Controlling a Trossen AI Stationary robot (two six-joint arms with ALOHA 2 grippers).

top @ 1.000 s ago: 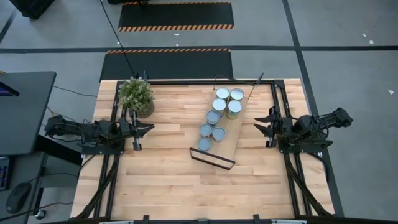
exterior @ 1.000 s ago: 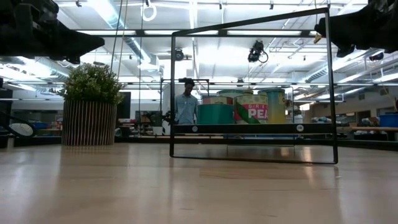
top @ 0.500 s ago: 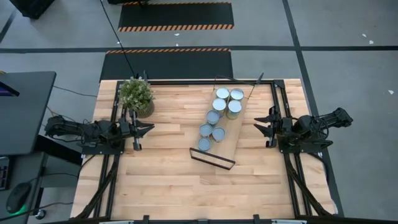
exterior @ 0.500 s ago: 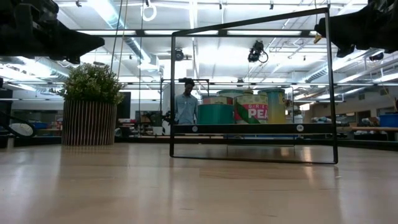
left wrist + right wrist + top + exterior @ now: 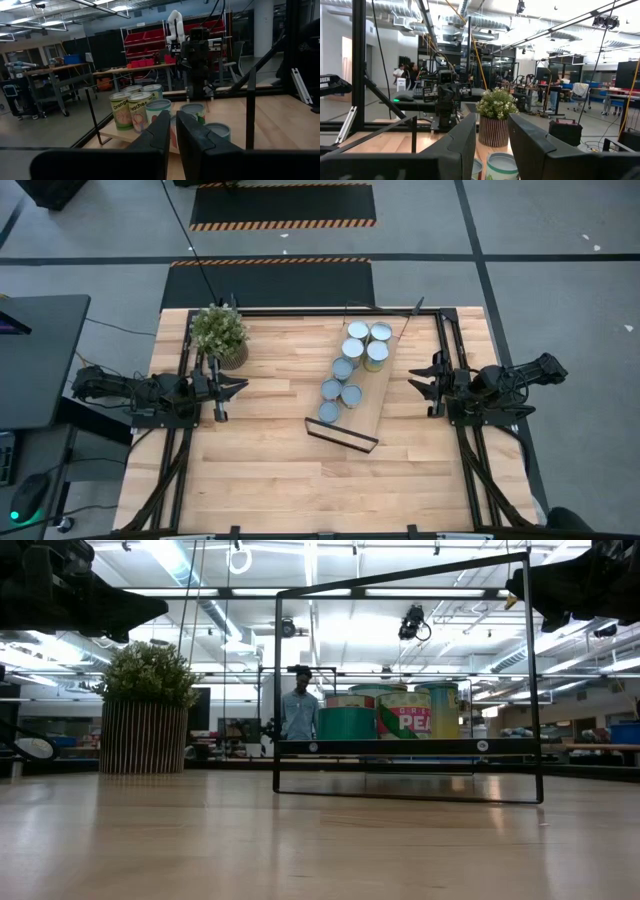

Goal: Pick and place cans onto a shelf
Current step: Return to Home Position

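Wrist views: left claw (image 5: 173,120) closed, right claw (image 5: 492,122) parted.

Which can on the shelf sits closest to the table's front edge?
The can standing alone at the end of the shelf, right beside its black wire frame. Every other can sits farther back along it.

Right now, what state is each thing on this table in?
shelf: standing on the table, askew.
cans: upright, all on the shelf.
left gripper: shut, empty, at the table's left edge.
right gripper: open, empty, at the right edge.
potted plant: upright, near the left gripper.
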